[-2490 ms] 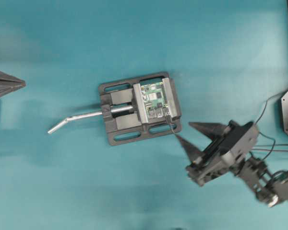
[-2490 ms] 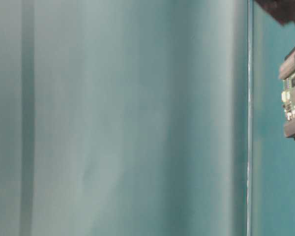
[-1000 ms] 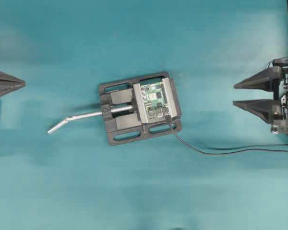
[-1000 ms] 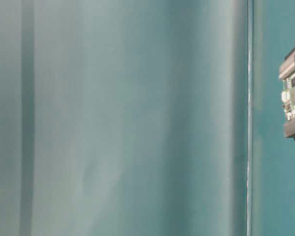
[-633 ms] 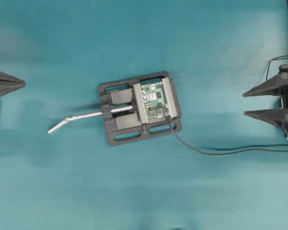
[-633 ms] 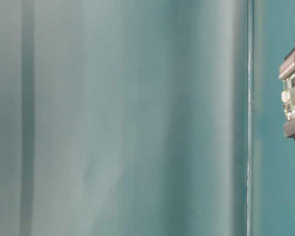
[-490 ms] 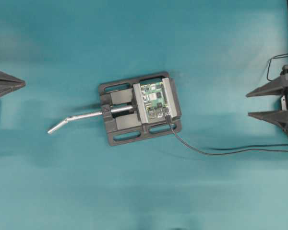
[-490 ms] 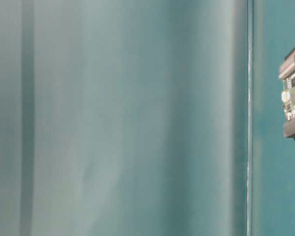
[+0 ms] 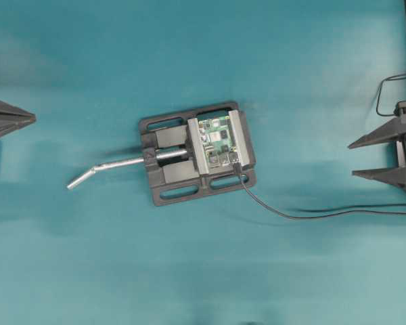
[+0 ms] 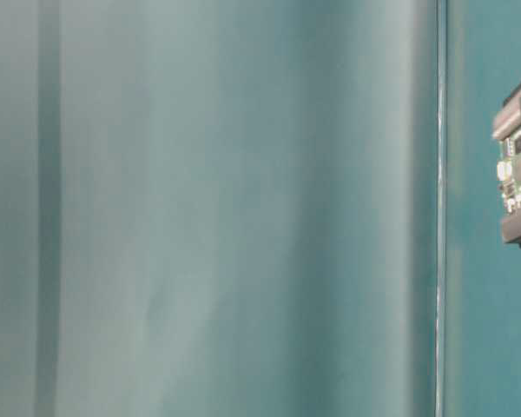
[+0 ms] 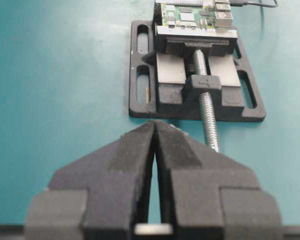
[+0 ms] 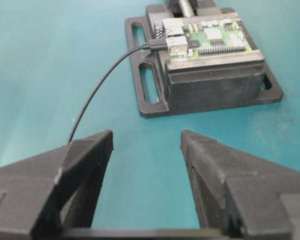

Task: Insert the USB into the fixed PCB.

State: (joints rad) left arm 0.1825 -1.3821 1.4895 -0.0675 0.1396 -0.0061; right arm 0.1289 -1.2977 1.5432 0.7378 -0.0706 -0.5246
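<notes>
Pulled back from beside the vise to the right edge of the overhead view, the right claw (image 9: 386, 157) now hangs well apart from the work, its jaws spread wide and holding nothing. Nothing else has shifted.

Teal and matte, the table (image 9: 189, 54) is the largest thing here. On it sits the vise (image 9: 164, 169), a black slotted base with grey jaw plates, a threaded steel screw and a bent silvery handle. The left claw (image 11: 154, 131) rests at the left edge, its tapered black fingers pressed together, empty.

Clamped in the vise, the PCB (image 12: 210, 36) is a small green board studded with silver connector blocks and dark chips. The USB (image 12: 158, 46), a slim black plug, sits against a silver block at the board's corner, its thin glossy cable curving away over the table.

By my judgement the plug is seated and the task is essentially done; how deep it went I cannot tell.
</notes>
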